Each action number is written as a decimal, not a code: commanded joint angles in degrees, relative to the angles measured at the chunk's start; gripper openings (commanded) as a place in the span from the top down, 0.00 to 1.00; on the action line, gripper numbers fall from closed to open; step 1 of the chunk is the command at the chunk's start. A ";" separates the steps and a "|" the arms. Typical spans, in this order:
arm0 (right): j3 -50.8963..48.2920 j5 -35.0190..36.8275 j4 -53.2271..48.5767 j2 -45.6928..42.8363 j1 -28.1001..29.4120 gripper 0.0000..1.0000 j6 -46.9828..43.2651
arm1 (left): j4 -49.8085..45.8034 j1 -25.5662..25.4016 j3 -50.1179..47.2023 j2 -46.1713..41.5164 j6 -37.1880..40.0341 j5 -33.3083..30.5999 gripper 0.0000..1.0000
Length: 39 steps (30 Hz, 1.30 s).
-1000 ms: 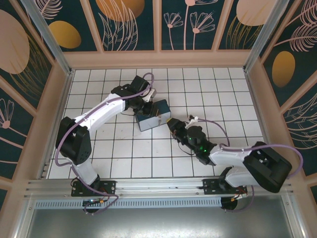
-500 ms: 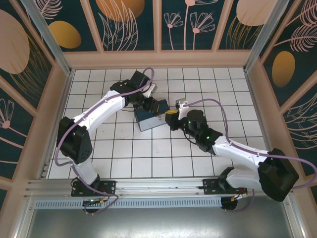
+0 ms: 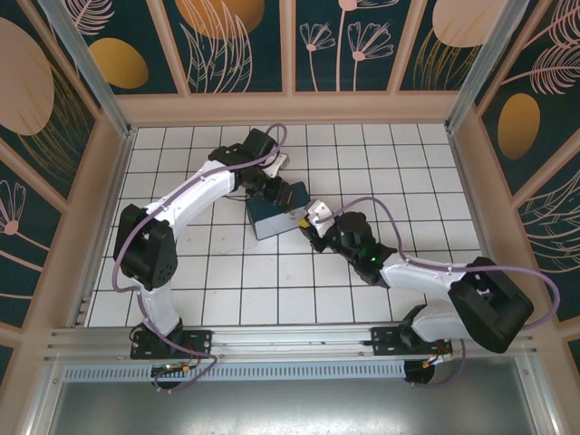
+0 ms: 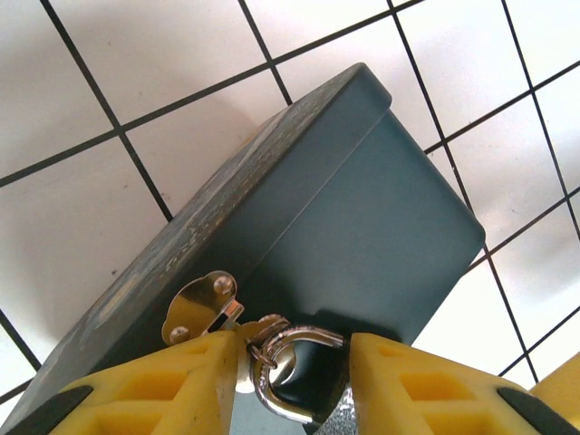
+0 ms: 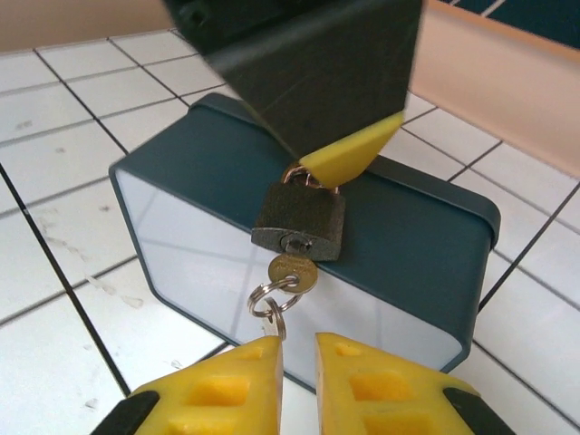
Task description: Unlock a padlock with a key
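Left arm (image 3: 195, 195): white shell links, black rounded joint housings, left purple cable (image 3: 114, 267) running loose alongside.
Right arm (image 3: 426, 274): same white-and-black build, right purple cable (image 3: 535, 272), small green lamp (image 3: 367, 256) lit on the black wrist block.
Bases (image 3: 172, 344): black plates at 7 and 5 o'clock in the overhead view.
Left gripper (image 4: 294, 362) and right gripper (image 5: 299, 362): yellow moulded fingers (image 5: 217, 385) with shallow rectangular recesses and dark grey inserts (image 4: 54, 403) toward the rear.

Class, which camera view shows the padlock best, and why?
Right wrist: the padlock hangs facing the lens, dark body and keyhole plain. Left wrist catches its silvery shackle; in top external it is too small to make out.
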 commanded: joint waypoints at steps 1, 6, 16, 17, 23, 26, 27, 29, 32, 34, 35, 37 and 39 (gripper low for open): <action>-3.12 -1.59 12.27 1.16 0.29 0.85 -9.27 | -2.07 0.37 1.81 1.51 1.97 0.48 0.61; -1.83 -1.63 14.58 3.98 -0.05 0.79 -12.13 | -1.83 0.37 1.84 2.16 2.07 0.80 0.61; 0.25 0.26 17.57 9.24 0.49 0.75 -17.55 | -0.46 0.64 0.06 2.20 1.42 1.30 0.61; 0.73 0.65 17.52 9.73 0.45 0.75 -17.67 | -0.37 0.68 0.06 2.26 1.43 1.41 0.61; 1.52 2.30 19.87 11.81 0.83 0.74 -18.10 | -1.23 0.83 0.86 2.85 2.04 1.50 0.61; 1.77 2.74 20.24 12.56 0.93 0.75 -18.66 | -1.33 0.85 0.85 3.15 2.13 1.97 0.62; 1.78 2.75 20.24 12.62 1.02 0.75 -18.87 | -1.38 0.82 0.94 3.20 2.15 2.03 0.62; 1.69 3.72 20.45 12.66 0.99 0.75 -18.83 | -1.42 0.83 0.94 3.43 2.22 2.07 0.62; 1.74 3.89 20.25 12.73 1.02 0.76 -19.33 | -1.43 0.83 1.11 3.54 2.18 2.20 0.62; 1.78 4.03 20.17 12.83 1.10 0.78 -19.43 | -1.33 0.84 1.11 3.59 2.13 2.38 0.63; 1.78 4.08 20.44 12.84 1.17 0.78 -19.39 | -1.37 0.81 1.12 3.59 2.14 2.51 0.63; 2.10 3.94 20.65 12.81 1.28 0.78 -19.26 | -1.37 0.86 1.11 3.61 2.05 2.72 0.63; 2.47 3.98 20.64 13.06 1.50 0.79 -19.32 | -1.32 0.87 1.04 3.64 1.96 2.97 0.64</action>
